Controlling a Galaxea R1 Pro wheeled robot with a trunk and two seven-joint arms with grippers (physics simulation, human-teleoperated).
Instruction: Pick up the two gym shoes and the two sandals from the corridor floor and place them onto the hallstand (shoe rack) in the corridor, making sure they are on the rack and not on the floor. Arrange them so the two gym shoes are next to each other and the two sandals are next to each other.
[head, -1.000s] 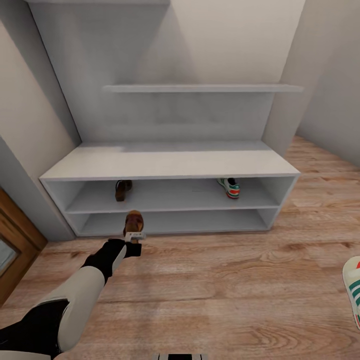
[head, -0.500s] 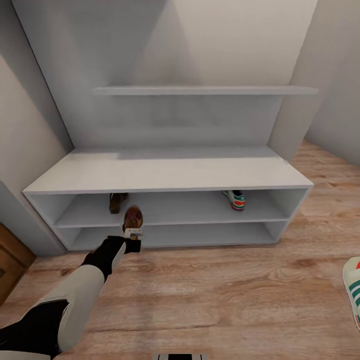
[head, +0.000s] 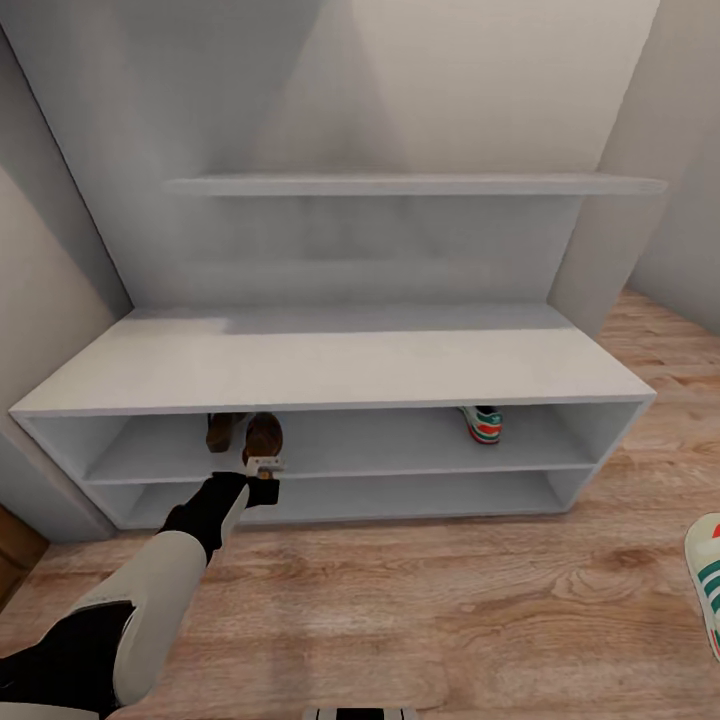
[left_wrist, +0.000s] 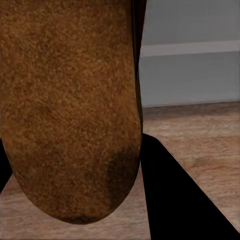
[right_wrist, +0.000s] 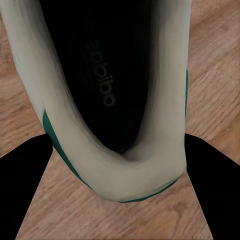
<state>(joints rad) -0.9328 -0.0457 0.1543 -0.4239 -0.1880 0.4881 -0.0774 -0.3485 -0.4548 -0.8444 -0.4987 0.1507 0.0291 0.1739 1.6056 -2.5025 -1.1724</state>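
The grey hallstand (head: 330, 365) stands close ahead on the corridor floor (head: 450, 600). My left gripper (head: 265, 466) is shut on a brown sandal (head: 265, 437) (left_wrist: 70, 110), held at the front of the base's upper tier. The second sandal (head: 221, 430) lies just left of it on that tier. One gym shoe (head: 483, 424) sits further right on the same tier. At the head view's right edge hangs the other gym shoe (head: 706, 580). In the right wrist view its heel (right_wrist: 100, 170) sits between my right gripper's dark fingers (right_wrist: 25, 190).
Walls close in on both sides of the hallstand. A brown door edge (head: 15, 560) shows low at the left. One shelf hangs above the base top. The base's bottom tier (head: 400, 495) holds nothing.
The view has moved closer to the hallstand. The held sandal has gone from in front of the bottom tier to the upper tier's opening, beside the other sandal.
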